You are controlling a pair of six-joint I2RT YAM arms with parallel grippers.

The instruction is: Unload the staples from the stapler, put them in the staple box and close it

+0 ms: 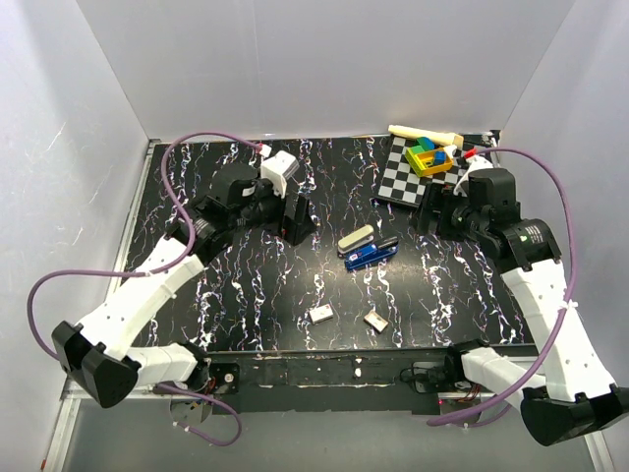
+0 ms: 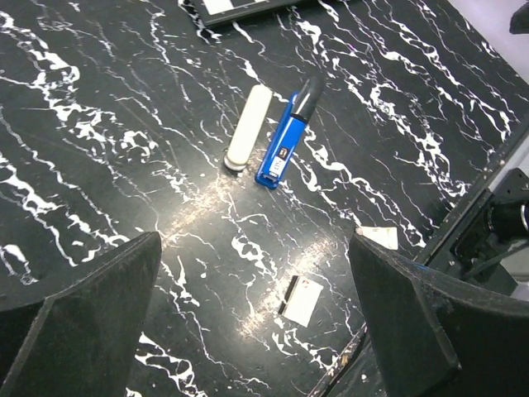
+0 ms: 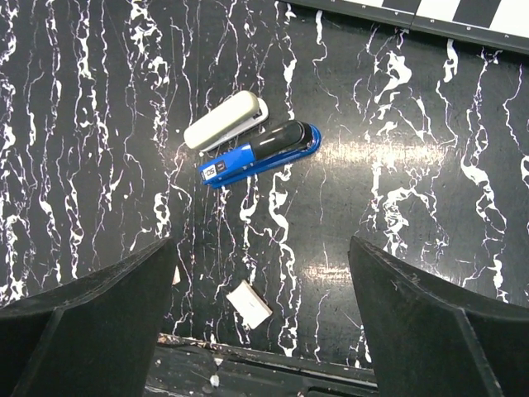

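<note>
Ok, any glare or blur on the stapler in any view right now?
Right wrist: stapler sharp, bright glare on the table just beside it. Left wrist: stapler sharp, only faint sheen on the table nearer the camera. Top: even light, stapler small but clear.

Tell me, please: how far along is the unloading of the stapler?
Done: nothing yet; the blue stapler lies closed, the beige item beside it a separate thing. In hand: nothing; the left hand and the right hand both hover open, clear of it. Left: opening the stapler and taking the staples out; whether any are inside cannot be seen.
</note>
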